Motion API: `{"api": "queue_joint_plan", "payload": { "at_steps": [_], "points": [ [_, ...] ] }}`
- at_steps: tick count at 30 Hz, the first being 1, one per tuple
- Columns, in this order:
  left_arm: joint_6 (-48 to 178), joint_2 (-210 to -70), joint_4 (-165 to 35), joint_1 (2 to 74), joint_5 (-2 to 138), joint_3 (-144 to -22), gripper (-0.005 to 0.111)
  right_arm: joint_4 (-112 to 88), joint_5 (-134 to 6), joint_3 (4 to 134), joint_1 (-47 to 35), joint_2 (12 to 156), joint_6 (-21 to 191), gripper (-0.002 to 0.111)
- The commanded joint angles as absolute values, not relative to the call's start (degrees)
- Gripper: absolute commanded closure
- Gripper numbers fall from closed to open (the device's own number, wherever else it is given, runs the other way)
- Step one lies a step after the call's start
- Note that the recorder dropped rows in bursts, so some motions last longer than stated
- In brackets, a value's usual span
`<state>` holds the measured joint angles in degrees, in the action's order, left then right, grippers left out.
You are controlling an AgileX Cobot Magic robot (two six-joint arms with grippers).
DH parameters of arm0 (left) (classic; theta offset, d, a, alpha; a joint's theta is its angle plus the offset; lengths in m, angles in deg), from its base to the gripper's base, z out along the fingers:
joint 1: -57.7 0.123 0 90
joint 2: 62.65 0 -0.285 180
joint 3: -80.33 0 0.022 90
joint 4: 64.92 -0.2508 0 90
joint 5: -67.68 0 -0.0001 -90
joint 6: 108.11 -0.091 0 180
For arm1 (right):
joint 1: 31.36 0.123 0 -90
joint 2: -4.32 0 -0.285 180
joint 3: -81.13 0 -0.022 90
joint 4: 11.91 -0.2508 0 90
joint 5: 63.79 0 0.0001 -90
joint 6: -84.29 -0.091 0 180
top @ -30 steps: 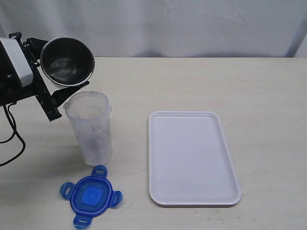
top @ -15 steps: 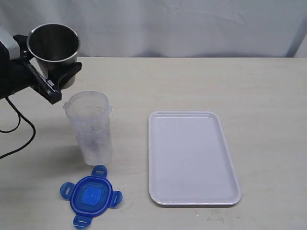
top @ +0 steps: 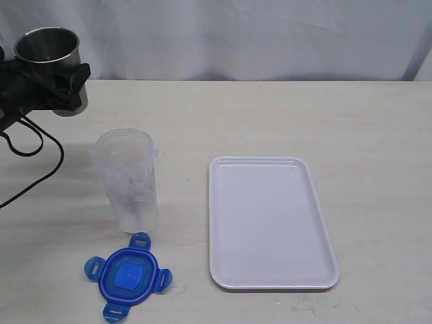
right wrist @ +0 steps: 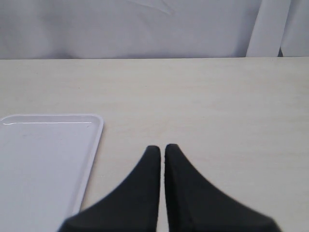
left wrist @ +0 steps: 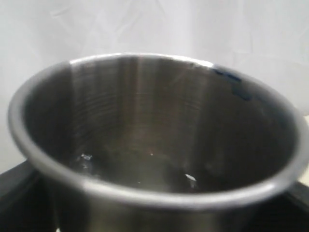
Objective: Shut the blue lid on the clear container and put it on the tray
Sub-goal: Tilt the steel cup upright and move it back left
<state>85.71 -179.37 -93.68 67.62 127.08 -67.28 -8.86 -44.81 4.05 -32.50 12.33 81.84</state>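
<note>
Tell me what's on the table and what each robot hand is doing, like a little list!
clear container: upright on the table, no lid on
blue lid: flat on the table by the container's base
tray: white, nothing on it, right of the container
left gripper: holds the steel cup upright, far left
right gripper: shut, holding nothing, beside the tray

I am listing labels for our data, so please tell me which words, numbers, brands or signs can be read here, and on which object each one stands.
No text can be read in any view.
clear container: faint marks on its wall, too blurred to read.
blue lid, tray, steel cup: no writing visible.
</note>
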Motion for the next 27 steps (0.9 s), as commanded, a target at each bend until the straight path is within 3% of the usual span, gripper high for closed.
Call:
{"api": "queue_joint_plan", "payload": {
  "at_steps": [1,13,27],
  "points": [
    [90.1,-184.4,-92.3,67.7,130.8,-72.6,0.107,-8.5,-45.5,3.9,-32.6,12.1,82.2,0.104],
    [90.6,-196.3,-92.1,68.9,129.4,-85.5,0.107,-8.5,-45.5,3.9,-32.6,12.1,82.2,0.104],
    [88.0,-202.1,-90.5,76.0,129.2,-87.2,0.107,-8.5,-45.5,3.9,-32.6,12.1,82.2,0.104]
  ]
}}
